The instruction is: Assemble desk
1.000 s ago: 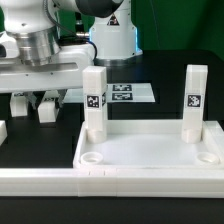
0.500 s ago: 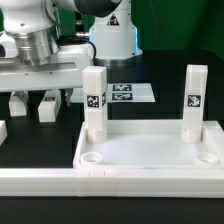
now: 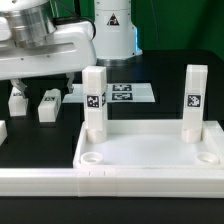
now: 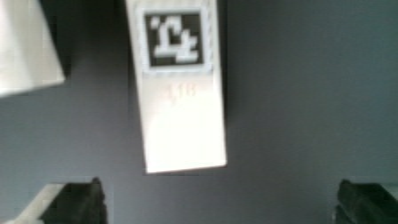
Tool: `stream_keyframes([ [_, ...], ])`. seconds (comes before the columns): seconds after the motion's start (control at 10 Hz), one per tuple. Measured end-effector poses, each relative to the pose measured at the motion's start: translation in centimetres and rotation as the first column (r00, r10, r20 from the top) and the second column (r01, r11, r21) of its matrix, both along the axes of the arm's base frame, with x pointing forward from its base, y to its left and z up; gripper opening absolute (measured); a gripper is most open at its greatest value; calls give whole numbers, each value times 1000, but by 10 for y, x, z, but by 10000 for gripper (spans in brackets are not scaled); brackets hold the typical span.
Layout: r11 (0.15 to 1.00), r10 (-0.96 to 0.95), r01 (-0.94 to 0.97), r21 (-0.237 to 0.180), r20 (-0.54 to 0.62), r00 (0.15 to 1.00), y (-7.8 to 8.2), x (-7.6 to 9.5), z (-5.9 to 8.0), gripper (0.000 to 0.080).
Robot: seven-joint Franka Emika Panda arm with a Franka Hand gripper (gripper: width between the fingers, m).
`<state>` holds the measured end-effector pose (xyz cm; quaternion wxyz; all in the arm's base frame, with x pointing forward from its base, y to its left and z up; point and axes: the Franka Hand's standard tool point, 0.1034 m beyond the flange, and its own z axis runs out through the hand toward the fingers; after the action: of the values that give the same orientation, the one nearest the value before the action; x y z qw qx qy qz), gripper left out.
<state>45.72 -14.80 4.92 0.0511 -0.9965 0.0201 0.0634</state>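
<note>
The desk top (image 3: 150, 150), a white rimmed tray with round corner sockets, lies at the front of the exterior view. Two tagged legs stand upright in its far corners, one on the exterior view's left (image 3: 95, 100) and one on its right (image 3: 194, 98). My gripper (image 3: 33, 103) hangs open above the dark table, to the left of the tray. In the wrist view another white leg (image 4: 182, 100) with a black-and-white tag lies flat on the table, ahead of the open gripper (image 4: 221, 205). Nothing is between the dark fingertips (image 4: 71, 202).
The marker board (image 3: 128, 93) lies flat behind the tray. A long low white rail (image 3: 35, 182) runs along the front edge. A white piece (image 3: 3, 131) shows at the exterior view's left edge, and another white part (image 4: 25, 50) sits beside the lying leg.
The jaws have spread wide apart. The arm has lifted slightly. Tray and standing legs have not moved.
</note>
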Motion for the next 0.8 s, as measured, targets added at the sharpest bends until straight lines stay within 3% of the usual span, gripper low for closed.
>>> stream_keyframes([
  [0.2, 1000, 1, -1, 11, -38, 999, 4, -6, -4, 648],
  [0.3, 1000, 5, -7, -16, -122, 992, 3, -18, -15, 648],
  [0.4, 999, 8, -18, -41, -248, 969, 1, -16, -12, 648],
  [0.5, 998, 12, -29, -53, -305, 952, 2, -4, -5, 648],
  [0.8, 999, 16, -31, -38, -347, 938, 4, -5, -4, 648],
])
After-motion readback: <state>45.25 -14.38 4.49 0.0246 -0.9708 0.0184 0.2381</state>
